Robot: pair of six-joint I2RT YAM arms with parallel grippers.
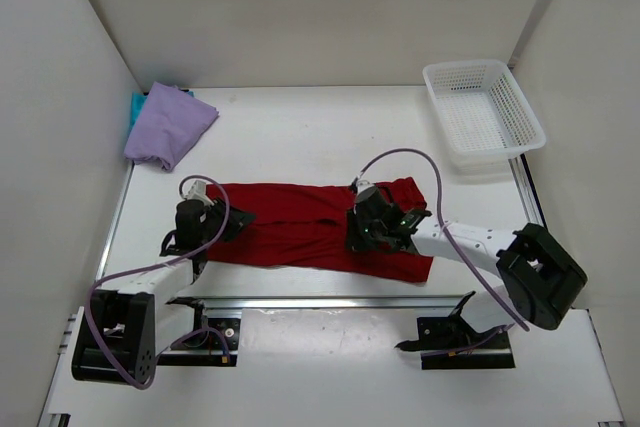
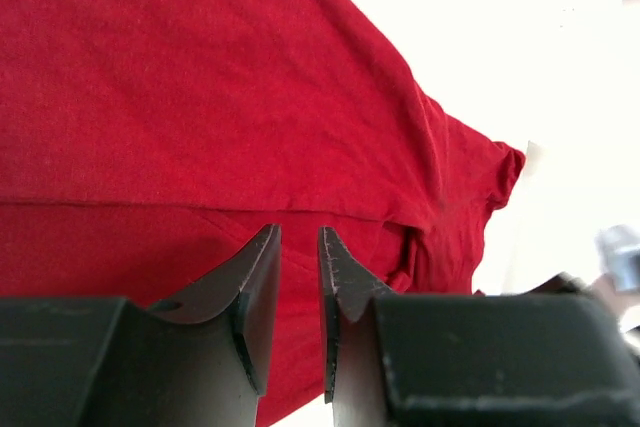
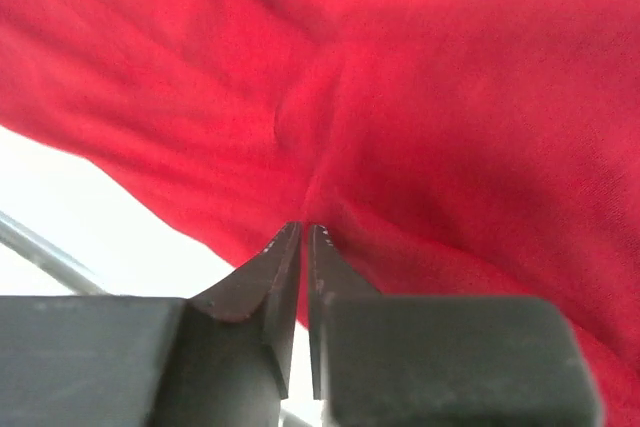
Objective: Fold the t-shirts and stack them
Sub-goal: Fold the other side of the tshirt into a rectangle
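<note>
The deep red t-shirt [image 1: 300,227] lies spread flat across the middle of the table. My left gripper [image 1: 224,219] sits at its left edge. In the left wrist view its jaws [image 2: 297,234] stand a narrow gap apart over the red cloth [image 2: 180,97], and no cloth shows pinched between them. My right gripper [image 1: 366,239] is down on the shirt's right part. It is slightly open over the red cloth [image 3: 450,117], with creases running under its tips. The lavender t-shirt [image 1: 170,125] lies folded at the back left, on top of the teal one [image 1: 134,107].
A white mesh basket [image 1: 483,112] stands at the back right corner, with nothing in it. White walls close in the table at the left, back and right. A metal rail [image 1: 330,299] runs across the table between the red shirt and the arm bases.
</note>
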